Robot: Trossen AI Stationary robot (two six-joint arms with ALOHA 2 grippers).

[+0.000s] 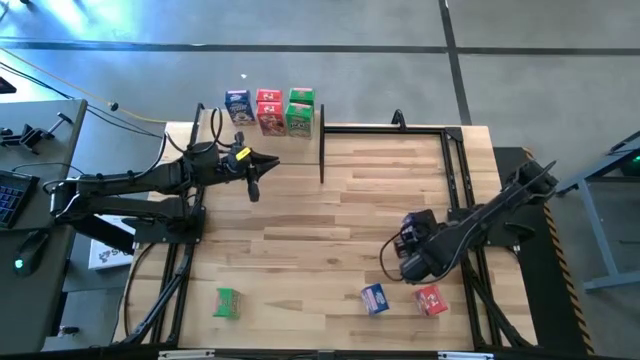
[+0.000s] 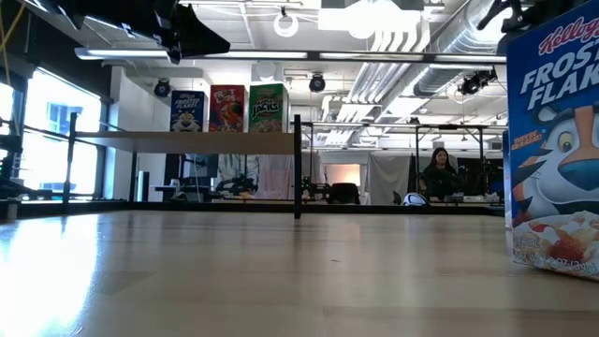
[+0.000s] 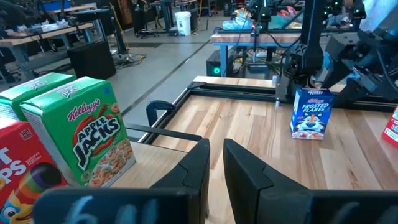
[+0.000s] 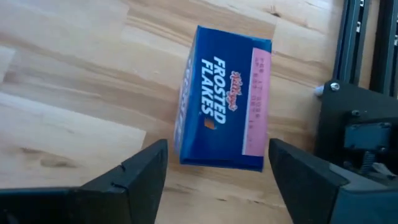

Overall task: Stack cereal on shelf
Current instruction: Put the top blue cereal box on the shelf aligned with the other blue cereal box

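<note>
1. At the lower left of the high view a green cereal box (image 1: 227, 302) lies alone on the wooden surface (image 1: 330, 225), well apart from both arms.
2. The left gripper (image 1: 254, 188) sits in the left-centre of the high view, just below the shelf (image 1: 268, 128); its jaws are nearly pressed together with only a thin slit between them and nothing held, as the left wrist view shows (image 3: 214, 163).
3. On the shelf, at the upper middle-left of the high view, stand a blue box (image 1: 238, 105), two red boxes (image 1: 269, 110) and two green boxes (image 1: 299, 110), touching side by side; the reds and greens each stand one behind the other.
4. In the low view the same row reads blue Frosted Flakes (image 2: 187, 110), red (image 2: 227, 108), green Apple Jacks (image 2: 268, 108), upright on the plank between black posts (image 2: 297, 167).
5. The left wrist view shows the green Apple Jacks box (image 3: 87, 138) close beside the jaws.
6. Lower right of centre in the high view, another blue box (image 1: 375, 298) stands on the surface; it fills the right edge of the low view (image 2: 554, 150).
7. The right gripper (image 1: 412, 262) hovers just above and beside a different blue box, farther up the high view, jaws spread wide and empty; in the right wrist view the box (image 4: 227, 96) lies between the fingers (image 4: 140, 177).
8. A red box (image 1: 431, 299) rests just to the right of the lower blue one.
9. A person (image 2: 438, 174) sits in the room far behind.
</note>
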